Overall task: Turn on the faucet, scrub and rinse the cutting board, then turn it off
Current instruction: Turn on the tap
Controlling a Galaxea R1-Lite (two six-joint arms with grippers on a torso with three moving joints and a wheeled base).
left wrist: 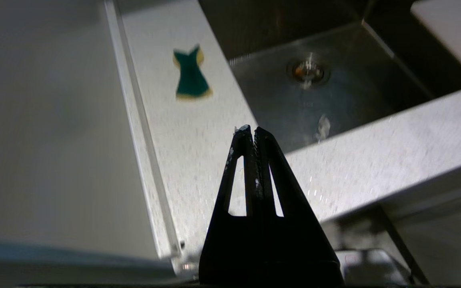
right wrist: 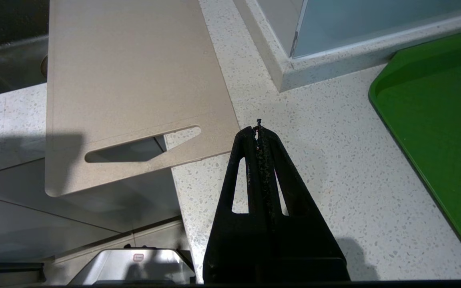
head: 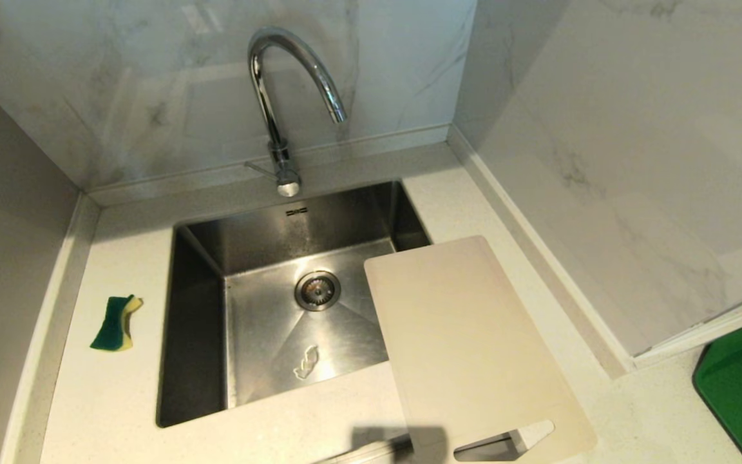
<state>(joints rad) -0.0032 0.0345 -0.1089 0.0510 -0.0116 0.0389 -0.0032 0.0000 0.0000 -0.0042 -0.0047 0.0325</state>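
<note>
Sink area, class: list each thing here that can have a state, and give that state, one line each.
faucet: off, no water running
cutting board: lying flat, overhanging the sink corner and the counter edge
sponge: on the counter, untouched
sink: no standing water
left gripper: fingers shut, holding nothing
right gripper: fingers shut, holding nothing

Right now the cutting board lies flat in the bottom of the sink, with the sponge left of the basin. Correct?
Not quite. The head view shows the cutting board on the counter, overhanging the sink's right corner; the sponge is left of the basin.

Marble walls meet in corner; speckled white countertop
</note>
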